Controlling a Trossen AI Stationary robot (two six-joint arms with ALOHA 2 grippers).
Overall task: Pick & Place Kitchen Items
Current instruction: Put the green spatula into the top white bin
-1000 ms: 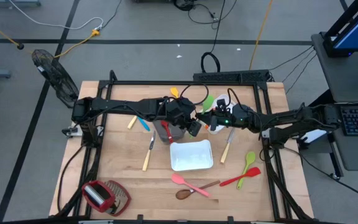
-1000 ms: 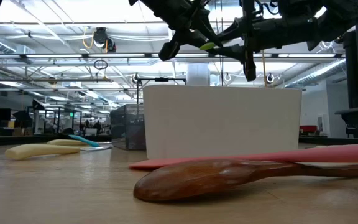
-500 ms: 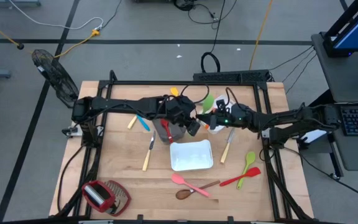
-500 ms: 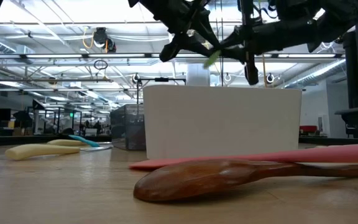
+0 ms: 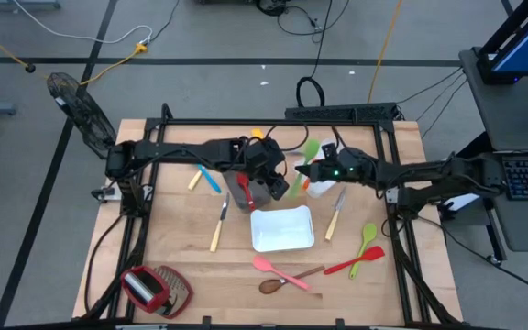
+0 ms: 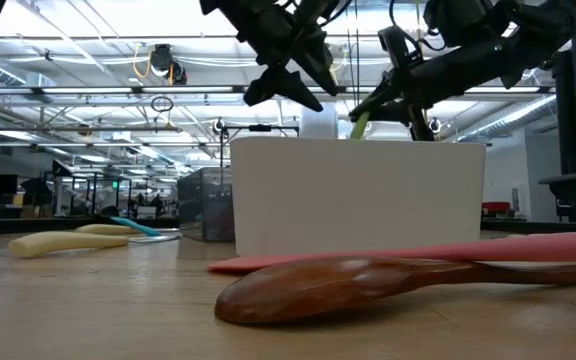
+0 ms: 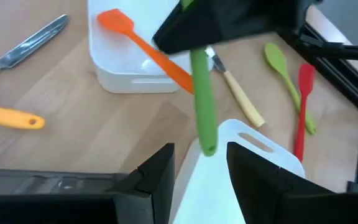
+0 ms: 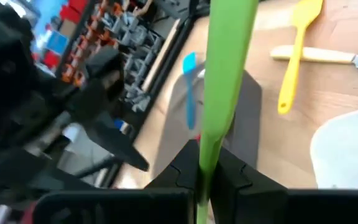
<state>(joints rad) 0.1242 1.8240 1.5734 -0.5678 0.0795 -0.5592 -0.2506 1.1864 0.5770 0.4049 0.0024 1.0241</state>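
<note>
While your right gripper point(image 8: 199, 180) hangs over the middle of the table with its fingers clamped narrowly on the handle of a green utensil point(image 8: 227, 74), your left gripper point(image 7: 201, 171) waits just beside it above the front white tray point(image 5: 282, 229), its fingers partly open with nothing between them. In the left wrist view the green handle point(image 7: 201, 102) dangles straight down from the right arm's dark claw, its tip just above that tray's rim point(image 7: 253, 138). Behind it, the rear white tray point(image 7: 132, 81) holds an orange spatula point(image 7: 145, 50), and a pale-handled knife point(image 7: 235, 93) lies just beside that tray. On the right side of your table sit a green spoon point(image 5: 368, 236) and a red spatula point(image 5: 356, 264), touching each other. Near the front edge, a pink spoon point(image 5: 278, 270) crosses a brown wooden spoon point(image 5: 278, 282). To the left lie a yellow spatula point(image 5: 224, 211), another knife point(image 5: 216, 236) and a blue utensil point(image 5: 209, 180). A red-and-mesh gadget point(image 5: 152, 289) rests at the front left corner.
</note>
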